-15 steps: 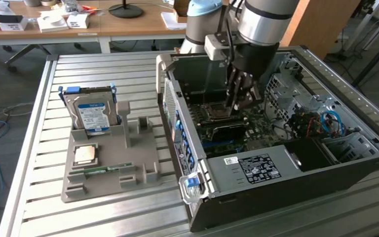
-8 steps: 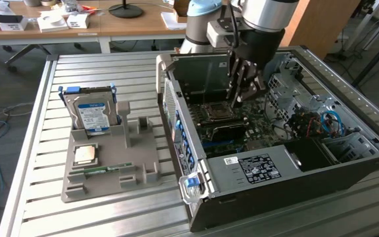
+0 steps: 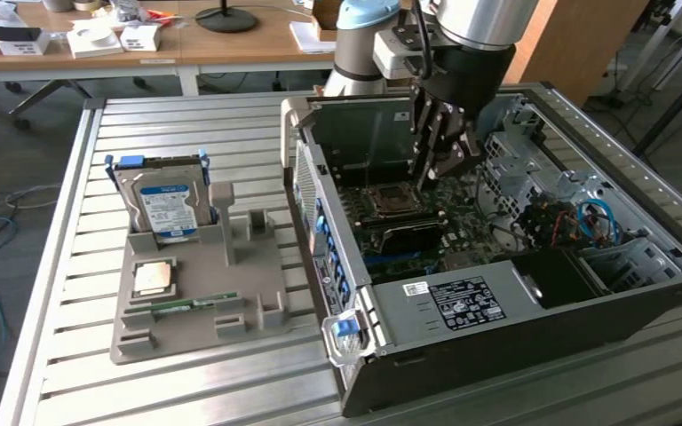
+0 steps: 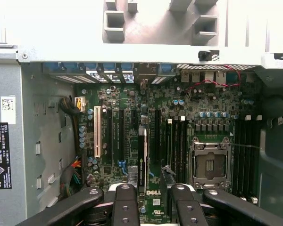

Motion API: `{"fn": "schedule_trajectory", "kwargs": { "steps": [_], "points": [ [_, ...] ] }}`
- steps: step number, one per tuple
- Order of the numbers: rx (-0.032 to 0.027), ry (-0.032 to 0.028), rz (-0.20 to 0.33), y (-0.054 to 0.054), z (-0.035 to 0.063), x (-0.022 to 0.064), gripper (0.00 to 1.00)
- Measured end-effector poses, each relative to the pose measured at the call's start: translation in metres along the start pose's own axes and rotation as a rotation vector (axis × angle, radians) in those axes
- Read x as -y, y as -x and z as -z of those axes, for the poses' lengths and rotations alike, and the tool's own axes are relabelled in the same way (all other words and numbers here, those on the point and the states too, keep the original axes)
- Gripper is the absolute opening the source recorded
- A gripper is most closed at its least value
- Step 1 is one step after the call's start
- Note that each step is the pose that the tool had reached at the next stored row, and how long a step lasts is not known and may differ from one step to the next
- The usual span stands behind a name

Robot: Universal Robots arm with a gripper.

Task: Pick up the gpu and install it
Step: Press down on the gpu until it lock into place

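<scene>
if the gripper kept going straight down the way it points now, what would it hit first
Probably the green motherboard inside the open black computer case, near the black expansion slots. The gripper already holds a thin black card edge-on; depth is unclear.

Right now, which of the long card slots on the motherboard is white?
The end slot, beside the column of blue capacitors; every other long slot in that row is black.

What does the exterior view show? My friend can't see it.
A robot arm's gripper reaches down into an open black computer case, above its green motherboard. Toward the exterior view's left, a grey plastic tray holds a blue-labelled silver hard drive.
</scene>
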State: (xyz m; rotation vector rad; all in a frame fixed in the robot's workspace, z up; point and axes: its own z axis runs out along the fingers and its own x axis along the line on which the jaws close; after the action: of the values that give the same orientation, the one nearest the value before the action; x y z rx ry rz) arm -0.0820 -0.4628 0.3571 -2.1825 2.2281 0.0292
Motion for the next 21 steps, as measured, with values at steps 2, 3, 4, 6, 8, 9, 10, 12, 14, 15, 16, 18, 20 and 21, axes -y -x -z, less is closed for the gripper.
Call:
{"fn": "schedule_trajectory", "kwargs": {
  "steps": [2,3,4,6,8,9,10,12,14,15,16,18,20,21],
  "points": [
    [0.0001,-0.0001,0.000,0.0000,0.0000,0.0000,0.33],
    [0.0001,0.0000,0.000,0.0000,0.0000,0.0000,0.33],
    [0.0000,0.0000,0.000,0.0000,0.0000,0.0000,0.33],
    [0.0001,-0.0001,0.000,0.0000,0.0000,0.0000,0.33],
    [0.0000,0.0000,0.000,0.0000,0.0000,0.0000,0.33],
    [0.0001,0.0000,0.000,0.0000,0.0000,0.0000,0.33],
    [0.0001,-0.0001,0.000,0.0000,0.0000,0.0000,0.32],
    [0.0001,0.0000,0.000,0.0000,0.0000,0.0000,0.25],
    [0.0000,0.0000,0.000,0.0000,0.0000,0.0000,0.14],
    [0.0001,0.0000,0.000,0.0000,0.0000,0.0000,0.11],
    [0.0000,0.0000,0.000,0.0000,0.0000,0.0000,0.11],
    [0.0000,0.0000,0.000,0.0000,0.0000,0.0000,0.11],
    [0.0000,0.0000,0.000,0.0000,0.0000,0.0000,0.11],
    [0.0001,0.0000,0.000,0.0000,0.0000,0.0000,0.11]
  ]
}}
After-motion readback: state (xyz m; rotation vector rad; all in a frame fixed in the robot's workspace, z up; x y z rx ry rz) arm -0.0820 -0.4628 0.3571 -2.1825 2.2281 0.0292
